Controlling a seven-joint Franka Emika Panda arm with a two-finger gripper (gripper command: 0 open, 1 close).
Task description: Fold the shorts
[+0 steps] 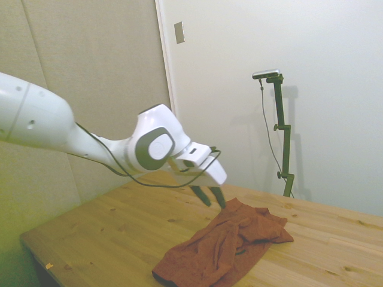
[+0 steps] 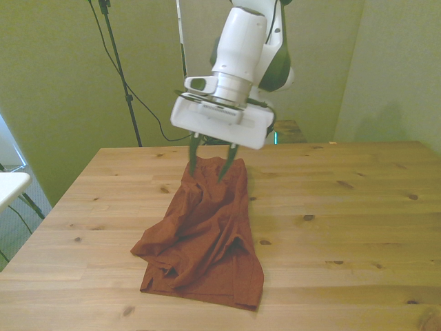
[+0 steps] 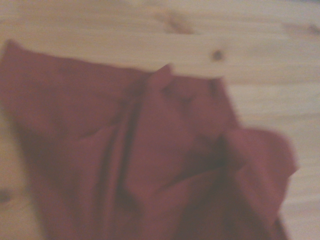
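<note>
The gripper (image 2: 207, 165) hangs released, fingers apart, above the crumpled shorts (image 2: 204, 234), whose folds the wrist view blurs but still shows.

A white Franka arm (image 1: 36, 119) with smooth, rounded shells is shown. A grey oval cap ringed in darker grey is set into the wrist joint (image 1: 154, 146) at the centre of the side view. A thin black cable (image 1: 119, 170) is looped beneath the wrist. The gripper (image 2: 208, 160) is made up of a flat white rectangular body and two slim dark fingers (image 2: 193, 153). In the upper middle of the front view, dark grey joint sections (image 2: 275, 65) are seen behind the white forearm.
</note>
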